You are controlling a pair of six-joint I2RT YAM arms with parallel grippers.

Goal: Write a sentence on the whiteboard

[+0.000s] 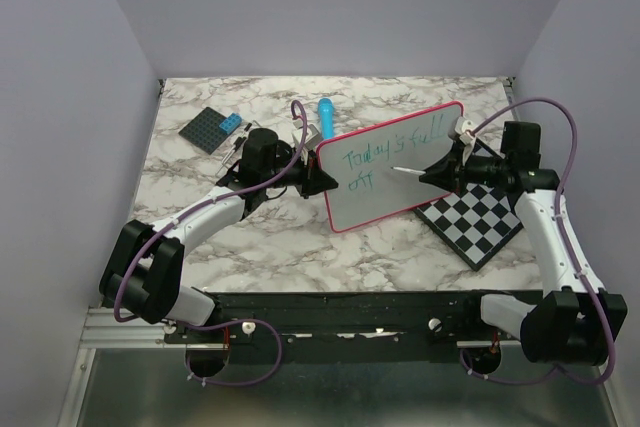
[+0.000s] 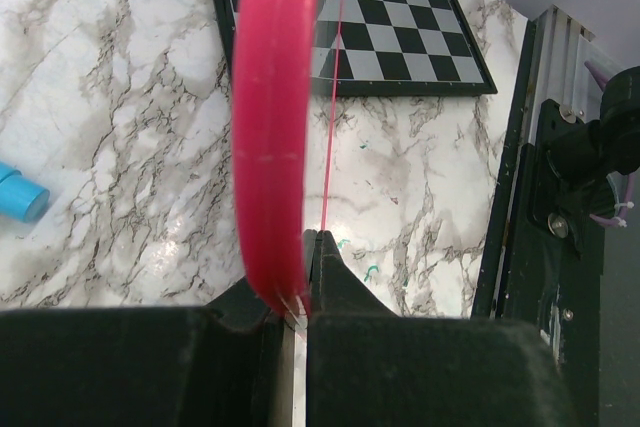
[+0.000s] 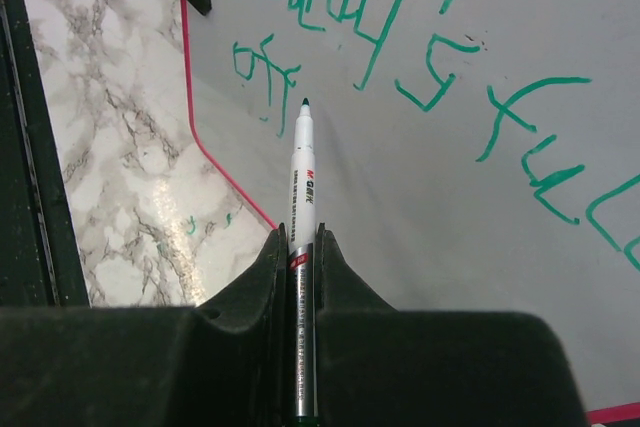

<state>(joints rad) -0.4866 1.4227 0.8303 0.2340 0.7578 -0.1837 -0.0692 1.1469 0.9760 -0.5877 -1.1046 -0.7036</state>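
- Top external view: the left end effector (image 1: 322, 179) is closed tight on the left edge of the whiteboard (image 1: 385, 209). The board is held tilted over the middle of the marble table (image 1: 250, 242).
- The right end effector (image 1: 436, 173) is clamped on a slim white marker (image 1: 408, 171), which points left across the board's face.
- The sentence (image 1: 388, 153) so far is green handwriting, "Today's full" on the upper line and "of" below it at the left.
- The board's right corner overlaps a chessboard (image 1: 478, 219). A blue cylinder (image 1: 326, 112) and a dark gridded plate (image 1: 212, 129) lie further back on the table.
- Left wrist view: the left end effector (image 2: 305, 282) has its fingers pinched on the whiteboard's (image 2: 275, 127) pink rim, seen edge-on and rising straight up the frame.
- The chessboard (image 2: 400, 27) lies flat on the table (image 2: 130, 147) beyond, and the blue cylinder's (image 2: 18, 195) end shows at the left edge.
- Right wrist view: the right end effector (image 3: 302, 247) grips the marker (image 3: 303, 182) by its barrel, with no gap around it.
- The dark tip sits just right of the "of" in the sentence (image 3: 400, 57). Whether it touches the whiteboard (image 3: 450, 267) I cannot tell from this angle.
- The table (image 3: 110, 167) shows at the left, past the pink rim.
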